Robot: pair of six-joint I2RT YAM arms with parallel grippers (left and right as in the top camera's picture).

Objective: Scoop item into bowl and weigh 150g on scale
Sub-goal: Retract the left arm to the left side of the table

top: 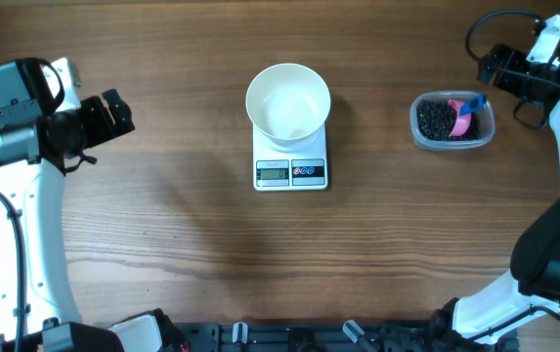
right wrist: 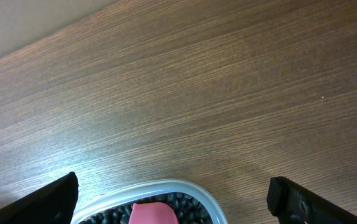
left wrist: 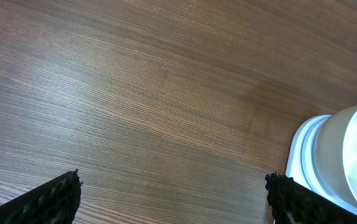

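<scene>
The white bowl (top: 287, 101) stands empty on the small white scale (top: 290, 173) at the table's middle. To the right, a clear tub (top: 485, 125) holds the black bean-like item (top: 434, 119) and a pink scoop (top: 463, 121) with a blue handle. My left gripper (top: 118, 112) hovers open at the far left, well away from the bowl. Its wrist view shows its spread fingers (left wrist: 58, 198) over bare wood, with the bowl (left wrist: 352, 162) and scale (left wrist: 301, 163) at the right edge. My right gripper (top: 490, 66) is open just behind the tub (right wrist: 166, 185), above the item (right wrist: 187, 202) and scoop (right wrist: 153, 213).
The wooden tabletop (top: 182, 215) stretches around the scale. Both arms' white links run down the left and right sides of the overhead view. A black rail lies along the front edge (top: 289, 337).
</scene>
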